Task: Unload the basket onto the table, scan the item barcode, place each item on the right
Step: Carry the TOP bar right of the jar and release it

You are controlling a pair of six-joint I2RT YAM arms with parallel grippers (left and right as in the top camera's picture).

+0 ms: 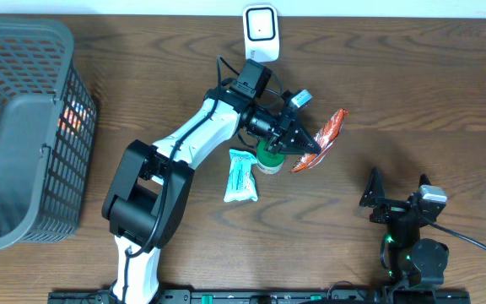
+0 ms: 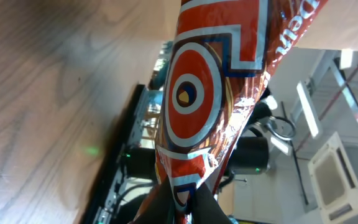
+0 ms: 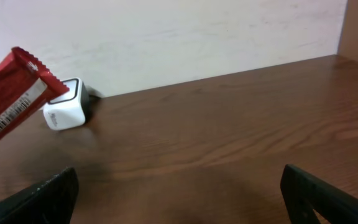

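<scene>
Well, the snack packet [image 1: 334,125] is long and thin, and it is made of shiny, crinkly foil. It is red and orange. One side has white and dark blue rings on it, like a target (the left wrist view shows this side very close up). Its far end has a little zigzag edge. The other side has a white patch with thin black lines, which is the barcode [image 3: 8,118].

The packet is up off the table [image 1: 412,76], a bit toward 3 o'clock from the middle, and it is tilted. The left gripper [image 1: 310,145] has its black fingers pinched tight on the middle of the packet.

The scanner [image 1: 261,32] is a small white box with round corners and a dark window. It sits at 12 o'clock on the table, at about 11 o'clock from the packet and apart from it.

The right gripper [image 1: 395,192] is down at 4 o'clock. Its two black fingers are spread wide and hold nothing.

The table is brown wood with wavy grain. A grey plastic basket [image 1: 24,127] with walls like a grid stands at 9 o'clock. A soft white and teal pouch [image 1: 241,176] lies flat near the middle. Just beside it is a small green round thing [image 1: 268,160], partly hidden under the arm.
</scene>
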